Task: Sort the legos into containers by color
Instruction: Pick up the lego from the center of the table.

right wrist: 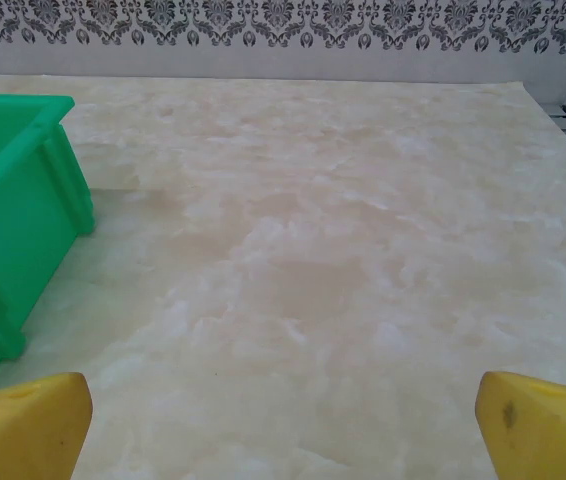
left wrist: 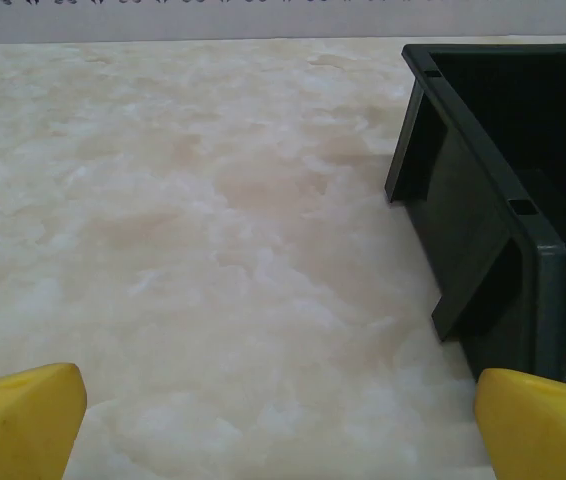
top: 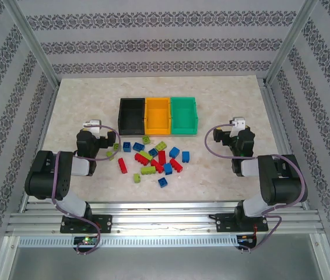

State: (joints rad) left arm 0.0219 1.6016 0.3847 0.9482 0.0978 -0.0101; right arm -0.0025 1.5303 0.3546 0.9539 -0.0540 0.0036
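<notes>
1. Top external: I see the legos (top: 153, 158) lying between my two claws, with the containers (top: 158, 114) just beyond them.
2. My left claw (left wrist: 283, 425) stands wide and empty; the black bin (left wrist: 503, 200) is ahead-right.
3. My right claw (right wrist: 283, 430) stands wide and empty; the green bin (right wrist: 13, 220) is ahead-left.

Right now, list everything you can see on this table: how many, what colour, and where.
containers: three, black, orange, green; side by side in a row mid-table, black on the left; they look empty.
legos: about twenty, blue, red, yellow-green; scattered loose on the table just in front of the containers.
table: one, beige marbled.
walls: grey-and-white patterned, on three sides.
left arm: one, black; near edge, left of the legos.
right arm: one, black; near edge, right of the legos.
left fingers: two, yellow; open, empty, beside the black container.
right fingers: two, yellow; open, empty, beside the green container.
</notes>
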